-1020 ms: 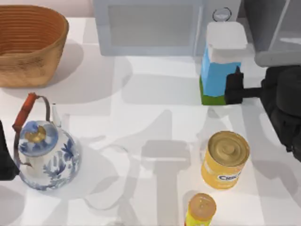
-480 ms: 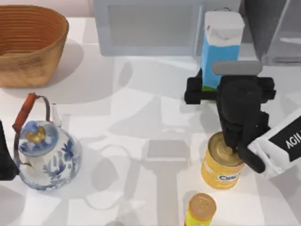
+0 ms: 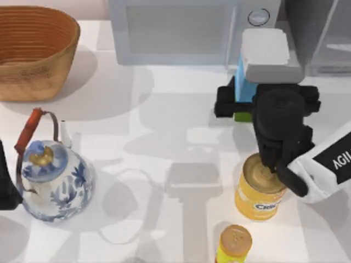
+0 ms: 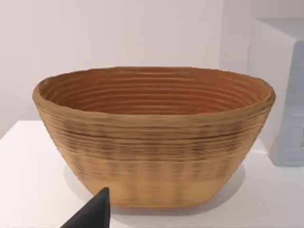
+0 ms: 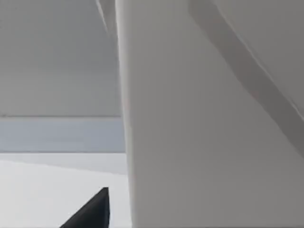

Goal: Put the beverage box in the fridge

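Note:
The beverage box, white on top with a blue side and a green base, stands tall at the back right, just in front of the microwave's knob. My right gripper is shut on its lower part, black fingers on either side. The box top looks large, as if raised off the table. The dark grey fridge with its translucent door panel is in the back right corner, just right of the box. A pale surface fills the right wrist view close up. My left gripper is parked at the left edge.
A white microwave stands at the back centre. My right arm reaches over a big yellow can; a smaller yellow can is at the front edge. A blue-and-white teapot sits front left, a woven basket back left.
My right arm swung in from the right edge to the front of the box and closed around it. The box shifted toward the back, then came nearer to the camera.

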